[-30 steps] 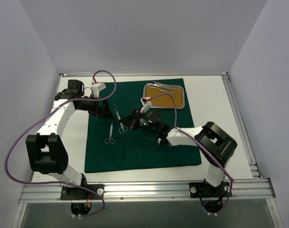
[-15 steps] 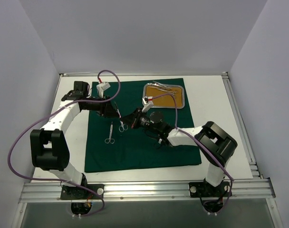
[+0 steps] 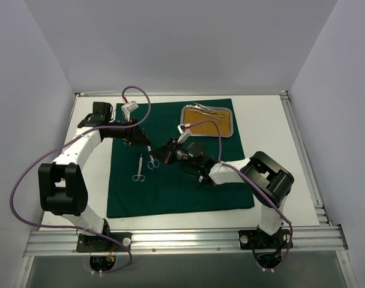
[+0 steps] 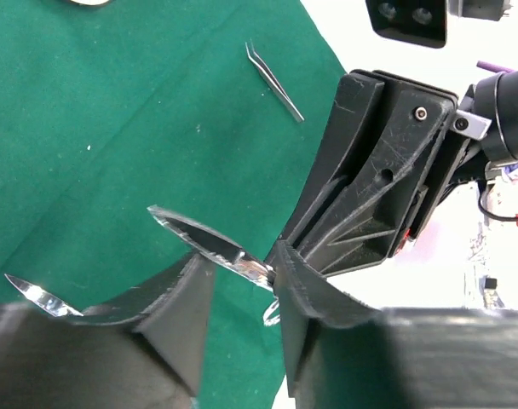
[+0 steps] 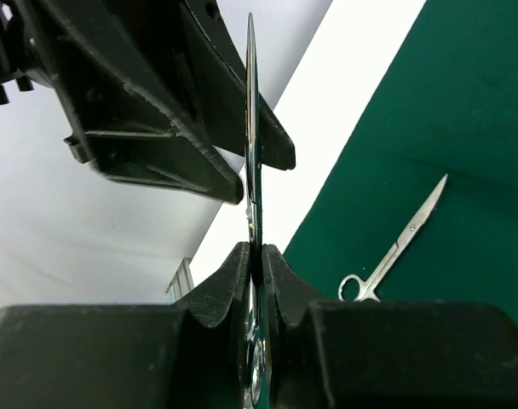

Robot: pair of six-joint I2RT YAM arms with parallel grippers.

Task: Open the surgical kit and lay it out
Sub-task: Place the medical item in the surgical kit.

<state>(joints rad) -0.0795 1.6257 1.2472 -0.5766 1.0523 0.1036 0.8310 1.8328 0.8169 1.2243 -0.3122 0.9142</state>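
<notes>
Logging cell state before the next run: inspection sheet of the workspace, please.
Surface: white table, green drape spread flat.
Job's things: steel tray at drape's far right, instruments along its far edge; loose scissors and tweezers on drape.
Clutter: nothing seen.
End effectors: right end effector shut on held scissors; left end effector open around their blade.
Cables: purple cables loop off both arms; one crosses above the tray.
Surroundings: white walls, aluminium rail in front.

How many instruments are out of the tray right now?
3. One scissors lies on the drape; a second pair is clamped in the right gripper; tweezers lie on the drape, visible only from the left wrist. Arms may hide more.
</notes>
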